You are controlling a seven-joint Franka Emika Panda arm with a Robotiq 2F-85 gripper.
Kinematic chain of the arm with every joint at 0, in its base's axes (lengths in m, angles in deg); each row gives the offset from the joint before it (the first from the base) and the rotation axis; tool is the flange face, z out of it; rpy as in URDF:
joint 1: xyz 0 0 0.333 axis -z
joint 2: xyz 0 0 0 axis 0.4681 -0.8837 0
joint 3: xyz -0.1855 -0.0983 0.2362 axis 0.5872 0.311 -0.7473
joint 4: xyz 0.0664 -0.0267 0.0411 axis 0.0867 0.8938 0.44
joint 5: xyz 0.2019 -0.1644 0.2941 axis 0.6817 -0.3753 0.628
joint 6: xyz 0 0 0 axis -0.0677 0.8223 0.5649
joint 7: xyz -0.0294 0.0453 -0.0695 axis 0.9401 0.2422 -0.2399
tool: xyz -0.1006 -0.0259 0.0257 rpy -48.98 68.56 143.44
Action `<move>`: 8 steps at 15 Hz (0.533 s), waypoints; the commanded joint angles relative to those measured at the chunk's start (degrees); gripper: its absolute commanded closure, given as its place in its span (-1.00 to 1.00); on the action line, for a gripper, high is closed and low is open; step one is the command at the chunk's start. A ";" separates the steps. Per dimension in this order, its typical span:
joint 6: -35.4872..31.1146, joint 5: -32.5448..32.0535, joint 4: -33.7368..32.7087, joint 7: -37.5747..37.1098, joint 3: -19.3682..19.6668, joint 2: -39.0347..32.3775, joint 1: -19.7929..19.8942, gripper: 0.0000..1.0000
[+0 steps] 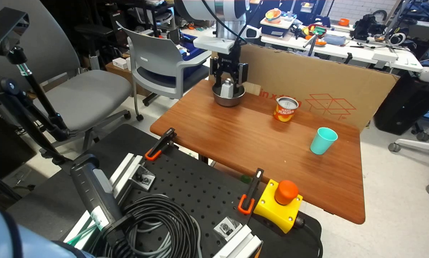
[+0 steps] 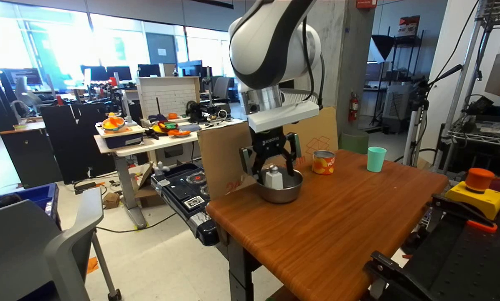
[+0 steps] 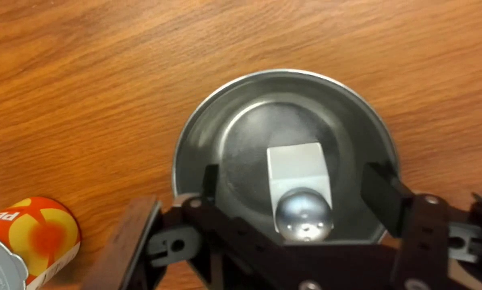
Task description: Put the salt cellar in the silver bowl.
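Observation:
The salt cellar [image 1: 227, 91], whitish with a shiny silver domed top, stands inside the silver bowl [image 1: 228, 101]. It also shows in the bowl [image 2: 280, 195] in an exterior view [image 2: 273, 179]. In the wrist view the salt cellar [image 3: 298, 165] appears upright on the floor of the bowl [image 3: 249, 121]. My gripper [image 3: 296, 187] is open, one finger on each side of the salt cellar, with visible gaps between fingers and cellar. The fingertips reach down to about the bowl's rim or just inside it; the gripper also shows in both exterior views [image 1: 228, 86] [image 2: 275, 174].
An orange and yellow peach can [image 1: 285, 114] stands on the wooden table [image 1: 236, 143] beside the bowl. A teal cup [image 1: 323, 141] stands farther along. A cardboard panel [image 1: 307, 79] borders the table's back edge. Clamps and a yellow emergency-stop box [image 1: 277, 208] are at the opposite edge.

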 commanded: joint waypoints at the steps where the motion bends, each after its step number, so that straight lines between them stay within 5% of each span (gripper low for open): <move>1: -1.01 -0.27 6.48 1.97 -0.16 6.63 -0.93 -1.00; 8: -5.22 0.81 24.12 7.64 -3.03 25.09 0.66 -1.00</move>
